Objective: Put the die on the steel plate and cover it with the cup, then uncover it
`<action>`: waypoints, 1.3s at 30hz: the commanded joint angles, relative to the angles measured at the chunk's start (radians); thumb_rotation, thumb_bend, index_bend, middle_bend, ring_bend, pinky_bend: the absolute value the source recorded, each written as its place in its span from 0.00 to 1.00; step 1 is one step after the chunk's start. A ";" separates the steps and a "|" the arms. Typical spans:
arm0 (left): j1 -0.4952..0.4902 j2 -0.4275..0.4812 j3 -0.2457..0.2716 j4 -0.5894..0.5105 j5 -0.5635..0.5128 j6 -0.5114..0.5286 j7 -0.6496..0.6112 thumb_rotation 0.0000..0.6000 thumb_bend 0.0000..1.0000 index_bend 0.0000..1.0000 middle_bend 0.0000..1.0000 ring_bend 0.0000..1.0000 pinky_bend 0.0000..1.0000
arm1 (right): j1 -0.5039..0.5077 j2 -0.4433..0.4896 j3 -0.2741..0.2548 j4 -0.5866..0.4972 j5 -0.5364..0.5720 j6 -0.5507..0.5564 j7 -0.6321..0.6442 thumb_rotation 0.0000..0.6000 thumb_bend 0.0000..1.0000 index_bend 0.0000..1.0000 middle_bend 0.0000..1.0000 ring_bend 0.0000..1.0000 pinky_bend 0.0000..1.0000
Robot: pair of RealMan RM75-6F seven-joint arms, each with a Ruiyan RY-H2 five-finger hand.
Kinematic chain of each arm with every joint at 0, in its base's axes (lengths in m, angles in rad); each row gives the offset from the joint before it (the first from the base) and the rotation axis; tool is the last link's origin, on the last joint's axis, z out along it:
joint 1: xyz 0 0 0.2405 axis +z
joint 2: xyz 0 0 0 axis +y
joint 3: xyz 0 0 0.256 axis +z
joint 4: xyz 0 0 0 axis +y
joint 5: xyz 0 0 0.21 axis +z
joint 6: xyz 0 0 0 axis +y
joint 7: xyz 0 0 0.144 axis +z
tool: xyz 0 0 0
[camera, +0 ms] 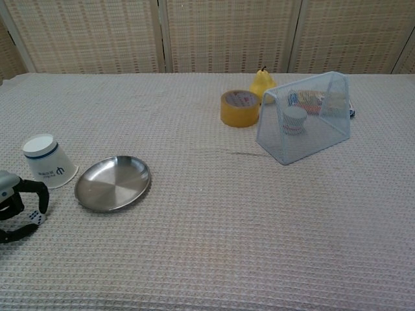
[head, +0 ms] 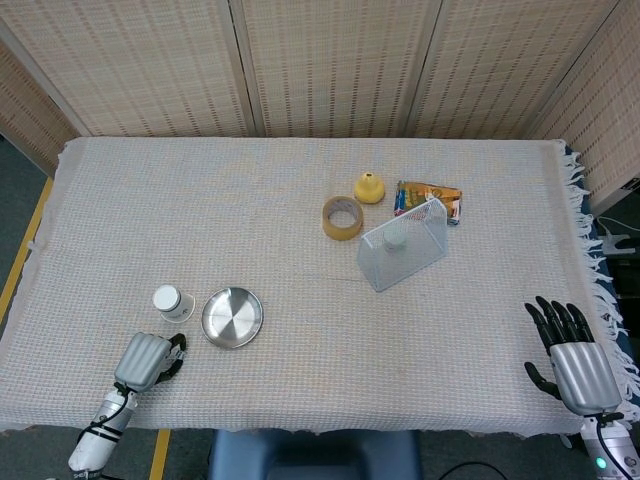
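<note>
left hand (camera: 18, 206) fingers curled round the die (camera: 35, 219), grip unconfirmed; die could squirt away; right hand (head: 572, 357) spread, empty.

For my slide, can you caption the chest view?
Left hand closing around the die beside the upside-down cup and steel plate.

Little can be read. In the chest view, at the left of the frame, the upturned white paper cup (camera: 47, 161) carries a small dark blue logo mark on its side below a blue band; its shape resembles a letter but cannot be made out. The die (camera: 34, 217), low at the left edge, shows dark pips, too small to count. The colourful packet (head: 428, 199) right of centre bears print too blurred to read.
</note>
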 commanded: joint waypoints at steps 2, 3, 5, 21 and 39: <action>-0.001 0.001 0.000 0.000 -0.003 -0.001 0.006 1.00 0.39 0.55 1.00 1.00 1.00 | 0.000 -0.001 0.000 0.000 0.001 -0.001 0.000 1.00 0.20 0.00 0.00 0.00 0.00; -0.001 0.001 -0.001 -0.001 -0.004 -0.002 0.007 1.00 0.40 0.56 1.00 1.00 1.00 | 0.000 -0.001 0.000 0.000 0.001 -0.001 0.000 1.00 0.20 0.00 0.00 0.00 0.00; -0.002 0.002 -0.002 0.000 -0.010 -0.006 0.010 1.00 0.43 0.56 1.00 1.00 1.00 | 0.001 -0.001 0.000 0.000 0.001 -0.002 -0.001 1.00 0.20 0.00 0.00 0.00 0.00; -0.127 -0.012 -0.100 -0.133 0.034 0.005 0.071 1.00 0.47 0.56 1.00 1.00 1.00 | 0.000 0.003 -0.007 -0.003 -0.014 0.003 0.009 1.00 0.20 0.00 0.00 0.00 0.00; -0.253 -0.115 -0.160 -0.032 -0.119 -0.201 0.146 1.00 0.42 0.48 1.00 1.00 1.00 | -0.003 0.015 -0.008 -0.004 -0.015 0.008 0.030 1.00 0.20 0.00 0.00 0.00 0.00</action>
